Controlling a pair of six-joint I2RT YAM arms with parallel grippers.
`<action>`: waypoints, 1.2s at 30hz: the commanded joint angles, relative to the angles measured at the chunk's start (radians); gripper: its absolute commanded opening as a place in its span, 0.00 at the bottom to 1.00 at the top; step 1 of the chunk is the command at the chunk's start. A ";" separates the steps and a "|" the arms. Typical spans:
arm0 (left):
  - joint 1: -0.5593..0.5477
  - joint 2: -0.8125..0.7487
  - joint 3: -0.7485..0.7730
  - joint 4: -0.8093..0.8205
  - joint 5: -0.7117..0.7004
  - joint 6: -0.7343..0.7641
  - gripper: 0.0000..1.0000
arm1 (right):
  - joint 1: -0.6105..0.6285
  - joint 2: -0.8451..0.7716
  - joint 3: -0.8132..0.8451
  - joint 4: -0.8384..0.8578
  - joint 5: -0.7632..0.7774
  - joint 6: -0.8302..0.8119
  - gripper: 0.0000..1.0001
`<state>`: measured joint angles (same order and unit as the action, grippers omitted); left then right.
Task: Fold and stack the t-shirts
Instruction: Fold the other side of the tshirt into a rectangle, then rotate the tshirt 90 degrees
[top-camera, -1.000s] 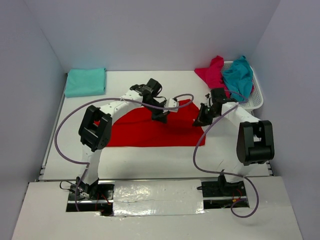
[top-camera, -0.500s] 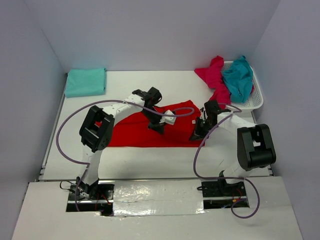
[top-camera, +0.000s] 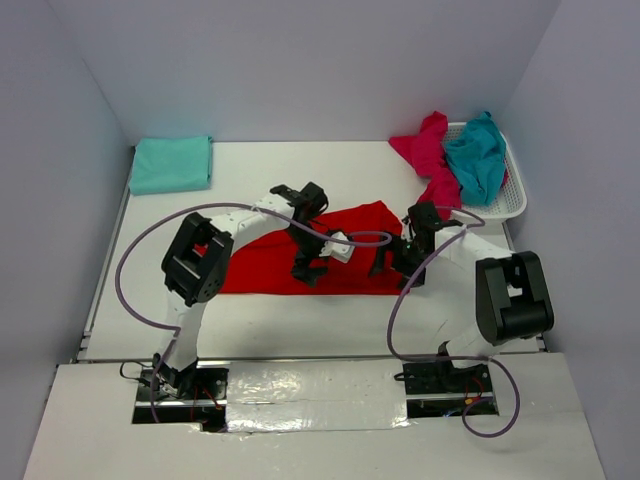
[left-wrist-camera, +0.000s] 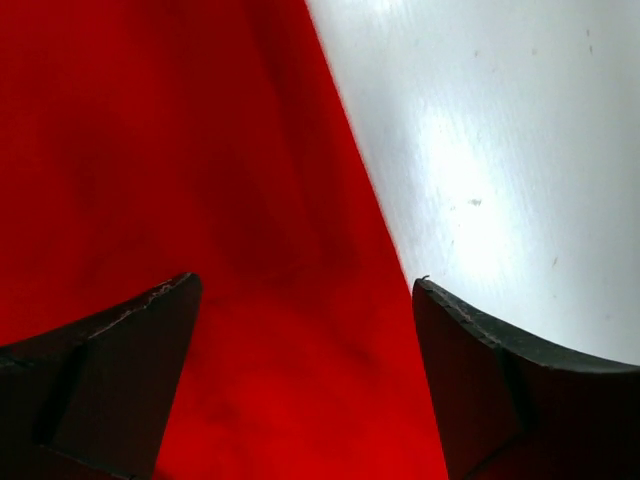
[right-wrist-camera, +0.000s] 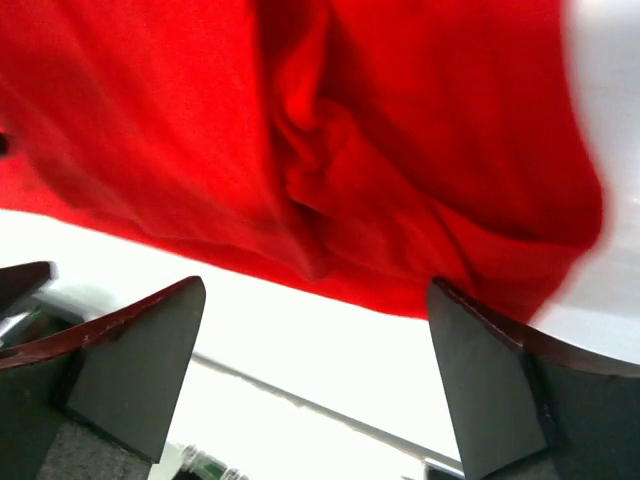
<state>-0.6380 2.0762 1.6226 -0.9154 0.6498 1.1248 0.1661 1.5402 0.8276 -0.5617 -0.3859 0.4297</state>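
A bright red t-shirt (top-camera: 262, 262) lies spread on the white table (top-camera: 300, 320), its far part folded toward the near edge. My left gripper (top-camera: 308, 268) hangs low over its middle, open, with red cloth (left-wrist-camera: 200, 150) and bare white table below the jaws (left-wrist-camera: 305, 283). My right gripper (top-camera: 390, 262) is open at the shirt's right end; the rumpled red hem (right-wrist-camera: 330, 180) lies just beyond its fingertips (right-wrist-camera: 315, 288). A folded teal t-shirt (top-camera: 170, 163) rests at the back left. A magenta t-shirt (top-camera: 428, 150) and a teal t-shirt (top-camera: 477, 155) are heaped at the basket.
The white mesh basket (top-camera: 512, 200) stands at the back right against the wall. Purple cables loop from both arms over the table. Walls close in the table on the left, back and right.
Both grippers carried the red shirt's far edge toward the near side, folding it over, then opened and let it go. The shirt now lies as a narrower band.
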 joint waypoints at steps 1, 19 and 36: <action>0.046 -0.042 0.092 -0.094 -0.009 0.032 0.99 | 0.006 -0.109 0.013 -0.040 0.087 0.010 1.00; 0.857 -0.174 -0.188 0.515 -0.521 -0.717 0.56 | -0.020 -0.140 -0.171 0.094 0.236 0.184 0.68; 0.929 -0.155 -0.443 0.509 -0.322 -0.665 0.00 | -0.019 0.090 0.058 0.057 0.214 0.051 0.00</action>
<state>0.2493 1.9465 1.2819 -0.3187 0.3054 0.4351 0.1463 1.5410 0.7647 -0.4721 -0.2398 0.5667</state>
